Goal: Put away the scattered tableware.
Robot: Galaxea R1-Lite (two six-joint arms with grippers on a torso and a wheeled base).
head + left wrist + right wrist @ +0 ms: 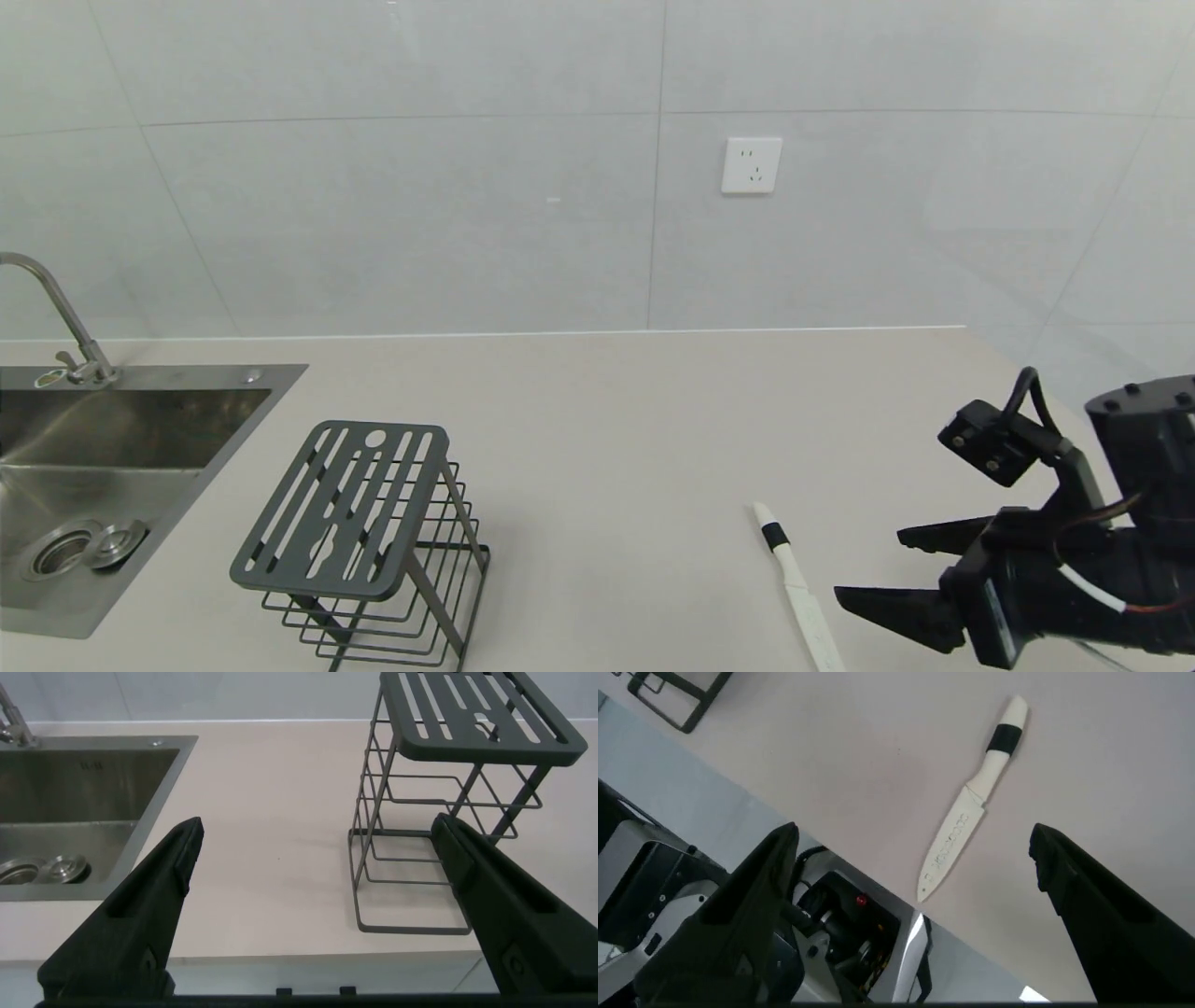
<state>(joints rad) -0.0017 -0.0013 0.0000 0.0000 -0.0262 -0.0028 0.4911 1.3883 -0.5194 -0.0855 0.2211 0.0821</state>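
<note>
Nearest item: the right gripper sits at the front right of the countertop. Its two dark fingers are spread wide and hold nothing. They point toward the robot's left, along the near edge of the counter.

Just beside that gripper, on its left, lies the knife, flat on the countertop and apart from both fingers. It is white with a black band round the handle. The handle end points away from the robot and the blade tip reaches the near edge of the counter. In the right wrist view the knife lies on the surface in the open gap between the two fingers. Whether the blade is bare or sheathed cannot be told from these views.

The left gripper is likewise spread wide and empty. It is held off the near edge of the counter, facing the bare surface between the sink and the rack.

The rack is a dark grey wire stand with a slotted plate on top, tilted toward the robot. It stands upright on the counter at centre left, well apart from the knife, and no utensil is seen in its slots.

Further left, the steel sink is set into the counter, with a drain in its floor and a round stopper lying just beside the drain. A curved faucet rises from the sink's back rim.

Farthest back, a pale tiled wall carries a white socket to the right of centre.
</note>
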